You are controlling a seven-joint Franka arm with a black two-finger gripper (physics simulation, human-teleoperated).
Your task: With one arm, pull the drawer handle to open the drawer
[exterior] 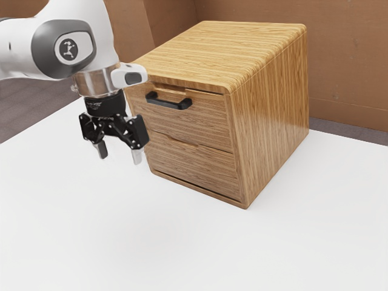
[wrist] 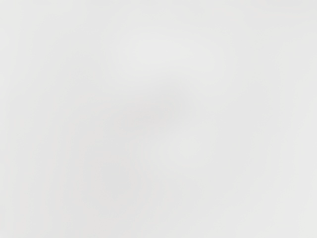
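Observation:
A wooden cabinet (exterior: 242, 91) with two drawers stands on the white table (exterior: 182, 242). The top drawer (exterior: 194, 118) carries a black bar handle (exterior: 168, 102) and looks flush with the cabinet front. My gripper (exterior: 119, 153) hangs in front of the cabinet, toward the exterior view's left, below the handle's level and apart from it. Its fingers point down and stand open with nothing between them. The lower drawer (exterior: 191, 163) has no handle that I can see. The wrist view looks down on the plain white table surface (wrist: 158, 119).
White tabletop stretches in front of and beside the cabinet. A brown wall (exterior: 339, 54) stands behind the table.

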